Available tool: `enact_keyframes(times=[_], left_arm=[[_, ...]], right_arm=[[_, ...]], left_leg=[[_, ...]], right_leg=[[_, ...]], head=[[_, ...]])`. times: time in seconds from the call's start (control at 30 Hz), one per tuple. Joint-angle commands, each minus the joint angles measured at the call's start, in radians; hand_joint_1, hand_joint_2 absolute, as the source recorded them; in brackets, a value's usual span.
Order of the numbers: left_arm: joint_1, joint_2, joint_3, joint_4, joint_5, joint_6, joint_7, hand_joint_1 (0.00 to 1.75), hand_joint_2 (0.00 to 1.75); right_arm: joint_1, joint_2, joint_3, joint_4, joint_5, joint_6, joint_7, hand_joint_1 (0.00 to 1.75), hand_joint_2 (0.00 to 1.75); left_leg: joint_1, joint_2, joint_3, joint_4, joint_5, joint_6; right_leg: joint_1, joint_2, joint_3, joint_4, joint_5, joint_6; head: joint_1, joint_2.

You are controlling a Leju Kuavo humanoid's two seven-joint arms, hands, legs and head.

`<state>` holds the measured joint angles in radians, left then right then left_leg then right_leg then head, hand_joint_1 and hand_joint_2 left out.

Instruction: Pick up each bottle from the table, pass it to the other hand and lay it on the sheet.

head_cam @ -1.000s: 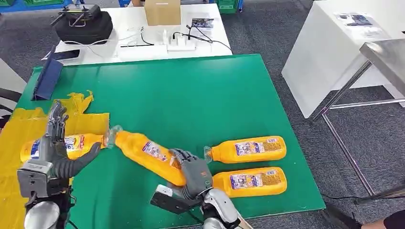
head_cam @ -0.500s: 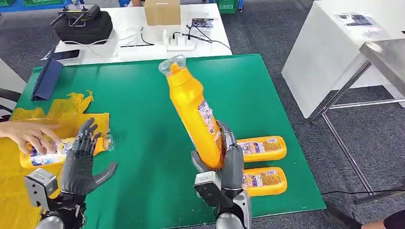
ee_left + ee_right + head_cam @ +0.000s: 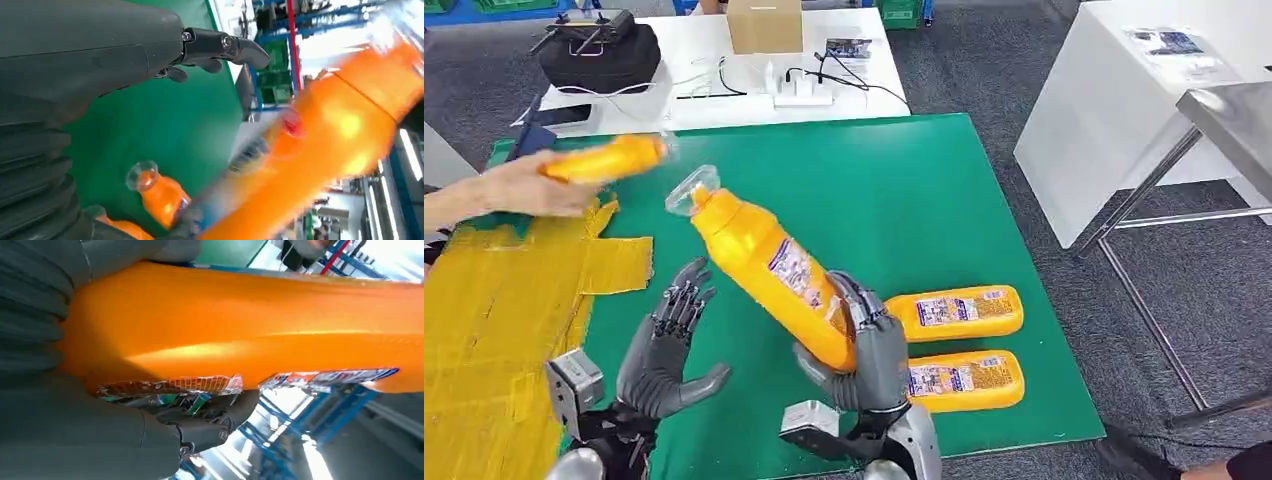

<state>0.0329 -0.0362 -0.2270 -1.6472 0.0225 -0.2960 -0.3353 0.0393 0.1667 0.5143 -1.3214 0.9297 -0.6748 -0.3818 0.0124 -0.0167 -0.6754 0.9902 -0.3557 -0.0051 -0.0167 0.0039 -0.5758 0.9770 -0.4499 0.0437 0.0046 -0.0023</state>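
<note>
Orange juice bottle (image 3: 769, 265) is held aloft by the right hand (image 3: 864, 350), whose fingers wrap its base end. The bottle leans cap-end toward the robot's left, over the green mat (image 3: 844, 200). Half a second ago it stood nearly upright; it has since tilted down toward the left hand (image 3: 664, 345).

The left hand is raised palm-sideways with fingers spread, holding nothing. It has moved in from the sheet side and now sits just beside the bottle, not touching it.

A person's hand (image 3: 519, 185) has lifted the earlier bottle (image 3: 604, 158) off the yellow sheet (image 3: 494, 290) and holds it above the sheet's far edge.

Two more bottles (image 3: 954, 312) lie side by side on the mat next to the right hand.

Judgement: the hand-over is about to begin. The left hand must close round the bottle's middle before the right lets go. The steep lean puts the weight well away from the grip, so a slip is the risk.
</note>
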Motion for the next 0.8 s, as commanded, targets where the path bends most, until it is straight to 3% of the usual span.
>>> enact_keyframes(times=[0.03,0.3,0.5,0.73,0.77,0.8], left_arm=[[-0.111,0.015,-0.092,0.147,0.037,0.02,0.025,0.0,1.75],[-0.136,0.025,-0.101,0.191,0.127,-0.002,0.043,0.0,1.75],[-0.147,0.02,-0.106,0.215,0.191,-0.022,0.061,0.0,1.75],[-0.139,0.011,-0.1,0.207,0.257,-0.051,0.055,0.0,1.75],[-0.133,0.012,-0.099,0.191,0.266,-0.05,0.052,0.07,1.75],[-0.128,0.003,-0.091,0.186,0.282,-0.046,0.05,1.55,1.75]], right_arm=[[-0.018,0.001,0.0,0.142,0.167,-0.023,-0.032,1.75,1.75],[0.026,0.079,-0.135,0.082,0.426,-0.023,-0.114,1.75,1.75],[0.03,0.068,-0.107,0.023,0.541,-0.023,-0.067,1.75,1.75],[0.007,0.046,-0.085,0.048,0.525,-0.023,-0.042,1.75,1.75],[0.012,0.05,-0.087,0.047,0.523,-0.023,-0.041,1.75,1.75],[0.012,0.05,-0.086,0.053,0.527,-0.023,-0.035,1.75,1.75]], left_leg=[[0.0,-0.001,0.007,-0.001,-0.001,0.001],[-0.001,-0.001,0.005,-0.001,-0.001,0.0],[-0.001,-0.001,0.003,-0.001,0.0,0.0],[0.0,0.0,0.005,0.0,-0.002,0.001],[0.0,0.0,0.003,0.0,-0.001,0.001],[0.0,0.0,0.005,0.0,-0.002,0.001]], right_leg=[[0.0,-0.003,0.009,-0.002,-0.002,-0.002],[0.0,-0.003,0.008,-0.001,-0.002,-0.001],[0.0,-0.002,0.005,-0.001,-0.001,-0.001],[0.0,-0.002,0.003,-0.001,-0.002,-0.002],[0.0,-0.002,0.0,-0.001,-0.001,-0.001],[0.0,-0.002,0.003,-0.001,-0.002,-0.002]], head=[[0.0,0.0],[0.0,0.0],[0.0,0.0],[0.0,0.0],[0.0,0.0],[0.0,0.0]])
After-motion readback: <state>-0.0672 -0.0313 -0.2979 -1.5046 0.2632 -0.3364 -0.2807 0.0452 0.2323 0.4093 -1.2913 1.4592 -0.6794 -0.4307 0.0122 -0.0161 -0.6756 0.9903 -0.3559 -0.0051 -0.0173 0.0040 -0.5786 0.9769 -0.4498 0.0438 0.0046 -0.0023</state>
